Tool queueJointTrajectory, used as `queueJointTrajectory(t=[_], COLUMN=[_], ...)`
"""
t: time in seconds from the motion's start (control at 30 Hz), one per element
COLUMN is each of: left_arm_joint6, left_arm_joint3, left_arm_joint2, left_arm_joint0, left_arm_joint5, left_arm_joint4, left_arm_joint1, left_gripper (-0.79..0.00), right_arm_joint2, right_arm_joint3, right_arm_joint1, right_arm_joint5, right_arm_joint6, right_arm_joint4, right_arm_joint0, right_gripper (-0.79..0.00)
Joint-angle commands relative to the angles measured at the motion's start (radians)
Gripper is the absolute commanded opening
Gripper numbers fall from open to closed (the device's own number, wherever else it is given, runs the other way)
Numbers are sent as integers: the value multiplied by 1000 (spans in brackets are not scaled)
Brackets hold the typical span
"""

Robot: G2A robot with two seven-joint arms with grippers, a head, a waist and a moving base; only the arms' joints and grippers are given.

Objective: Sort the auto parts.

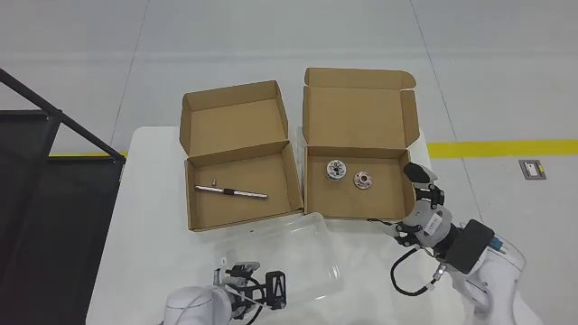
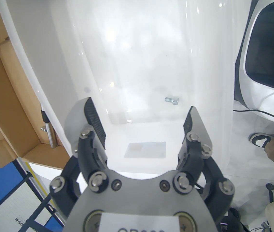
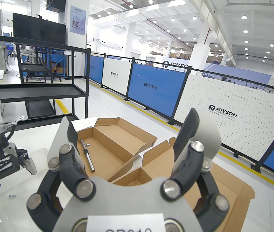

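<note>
Left wrist view: your left gripper (image 2: 140, 106) spread, a short silvery bolt (image 2: 172, 100) lying on its side just beyond one fingertip (image 2: 191, 117)

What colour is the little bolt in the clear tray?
Small metal bolt: silver, clearest in left wrist view.

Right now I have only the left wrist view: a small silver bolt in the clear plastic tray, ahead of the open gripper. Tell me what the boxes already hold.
Observer: The right brown cardboard box holds one round metal part and another round part, apart from each other.
Operator: Now the left box.
Observer: The left brown cardboard box holds a long silver metal rod, flat across its floor.
Operator: Report the other gripper.
Observer: The right gripper is open, by the right box's near right corner.
</note>
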Motion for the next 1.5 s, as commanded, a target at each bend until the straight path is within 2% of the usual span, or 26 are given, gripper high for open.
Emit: queueJointTrajectory(t=[0.0,0.43,0.8,1.3,1.47], left_arm_joint6=[3,-46,-124,-158,-173], left_arm_joint3=[22,141,224,295,296], left_arm_joint2=[3,63,133,197,199], left_arm_joint0=[-9,-109,-189,-247,-254], left_arm_joint5=[-21,-125,-133,-103,-87], left_arm_joint4=[-11,-86,-148,-178,-185], left_arm_joint1=[-3,-36,-74,-97,-97], left_gripper=[-157,-145,-148,-262,-372], right_arm_joint2=[0,0,0,0,0], right_arm_joint3=[0,0,0,0,0], right_arm_joint1=[0,0,0,0,0], right_arm_joint5=[0,0,0,0,0], right_arm_joint6=[0,0,0,0,0], right_arm_joint4=[0,0,0,0,0], right_arm_joint0=[0,0,0,0,0], right_gripper=[0,0,0,0,0])
